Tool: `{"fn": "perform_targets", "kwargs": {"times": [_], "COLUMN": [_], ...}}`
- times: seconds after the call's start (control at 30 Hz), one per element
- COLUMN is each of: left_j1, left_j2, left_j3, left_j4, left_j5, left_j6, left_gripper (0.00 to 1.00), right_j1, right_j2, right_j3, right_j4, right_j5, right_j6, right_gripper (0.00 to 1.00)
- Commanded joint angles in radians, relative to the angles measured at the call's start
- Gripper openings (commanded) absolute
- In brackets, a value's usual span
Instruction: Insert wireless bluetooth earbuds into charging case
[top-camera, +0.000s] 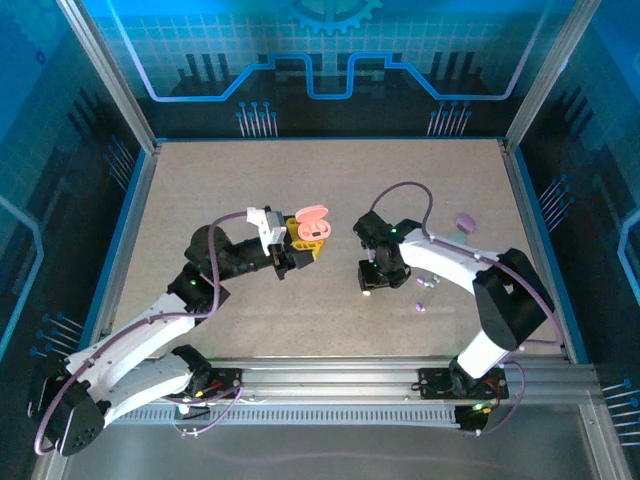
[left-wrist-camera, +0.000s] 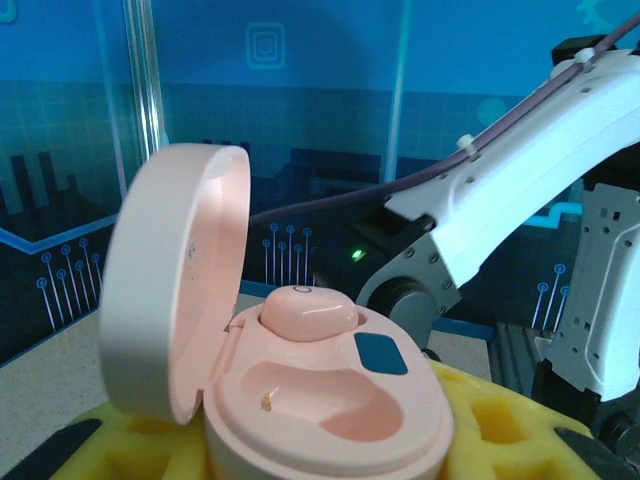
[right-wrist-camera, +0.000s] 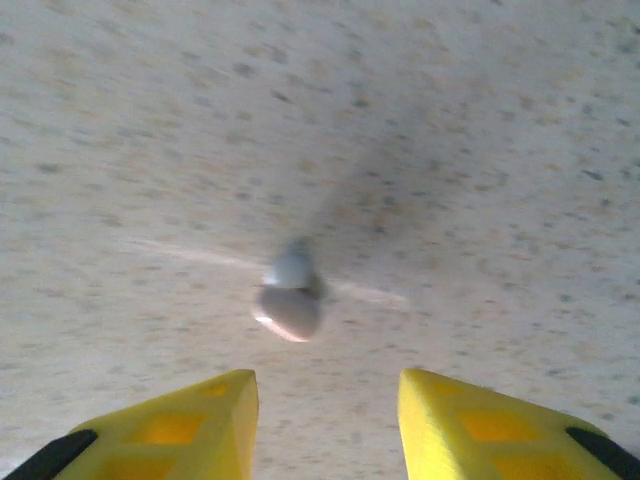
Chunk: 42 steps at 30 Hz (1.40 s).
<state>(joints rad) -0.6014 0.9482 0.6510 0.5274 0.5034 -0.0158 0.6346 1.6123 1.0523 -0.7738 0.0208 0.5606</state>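
My left gripper (top-camera: 303, 243) is shut on a pink charging case (top-camera: 311, 229), holding it above the table. In the left wrist view the case (left-wrist-camera: 330, 420) sits between the yellow fingers (left-wrist-camera: 505, 425) with its lid (left-wrist-camera: 170, 290) swung open to the left. One pink earbud (left-wrist-camera: 308, 314) is seated in the far slot; the near slot (left-wrist-camera: 325, 392) is empty. My right gripper (top-camera: 368, 287) points down at the table, open. In its wrist view a small blurred earbud (right-wrist-camera: 291, 300), pinkish with a pale tip, lies just ahead of the open gripper (right-wrist-camera: 328, 385).
Tiny pastel earbuds (top-camera: 420, 283) (top-camera: 421, 307) lie on the table right of my right gripper. A purple oval case (top-camera: 464, 221) sits farther back right. The right arm's white links (left-wrist-camera: 500, 190) are well to the right of the pink case.
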Motion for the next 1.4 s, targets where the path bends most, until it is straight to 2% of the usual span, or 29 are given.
{"fn": "perform_targets", "kwargs": {"times": [0.0, 0.2, 0.47, 0.87, 1.2, 1.37], "left_j1": [-0.005, -0.005, -0.005, -0.005, -0.007, -0.007], "left_j2": [0.002, 0.001, 0.004, 0.011, 0.026, 0.027], "left_j3": [0.010, 0.012, 0.017, 0.022, 0.021, 0.018], "left_j4": [0.013, 0.013, 0.009, 0.012, 0.031, 0.035], "left_j5": [-0.011, -0.013, -0.007, -0.004, 0.004, 0.003], "left_j6": [0.017, 0.016, 0.012, 0.008, -0.009, -0.011], "left_gripper": [0.26, 0.26, 0.26, 0.26, 0.26, 0.26], "right_j1": [0.017, 0.057, 0.066, 0.051, -0.038, -0.048], "right_j2": [-0.004, 0.058, 0.142, 0.065, 0.016, -0.040], "right_j3": [-0.018, -0.028, -0.009, -0.013, -0.066, -0.130], "right_j4": [0.104, 0.221, 0.169, 0.024, 0.034, 0.120], "right_j5": [-0.129, -0.213, -0.121, -0.009, 0.030, -0.070], "right_j6": [0.093, 0.164, 0.189, 0.133, 0.105, 0.175], "right_gripper": [0.40, 0.35, 0.35, 0.35, 0.36, 0.42]}}
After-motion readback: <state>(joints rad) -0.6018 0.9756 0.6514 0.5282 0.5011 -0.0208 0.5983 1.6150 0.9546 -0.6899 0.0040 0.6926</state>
